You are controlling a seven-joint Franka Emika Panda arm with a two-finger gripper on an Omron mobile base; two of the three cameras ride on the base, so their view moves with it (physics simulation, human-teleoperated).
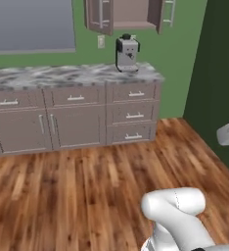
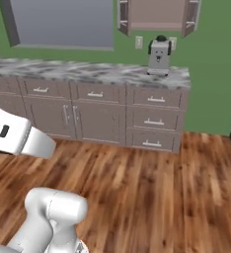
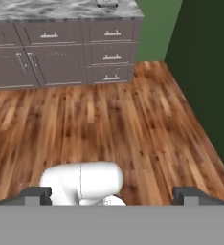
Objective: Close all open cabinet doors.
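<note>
A wall cabinet hangs above the counter's right end, and both of its cabinet doors stand swung open: the left door (image 1: pixel 98 15) (image 2: pixel 123 15) and the right door (image 1: pixel 158 14) (image 2: pixel 191 18). Its bare interior (image 1: pixel 130 12) (image 2: pixel 157 14) shows between them. Under the counter, a pair of cabinet doors (image 1: pixel 49 128) (image 2: pixel 72 117) (image 3: pixel 24 66) sits shut and flush. My gripper (image 3: pixel 114 196) hovers far back over the wooden floor, looking toward the lower cabinets; its fingertips (image 3: pixel 37 195) stand wide apart with nothing between them.
A coffee machine (image 1: pixel 126 53) (image 2: pixel 159 55) stands on the marble counter (image 1: pixel 62 76) (image 2: pixel 88 71) right below the open cabinet. A drawer stack (image 1: pixel 133 115) (image 2: pixel 154 121) fills the counter's right end. A dark green wall (image 1: pixel 217 73) (image 3: pixel 205 72) bounds the right side. Wooden floor (image 3: pixel 109 124) stretches between.
</note>
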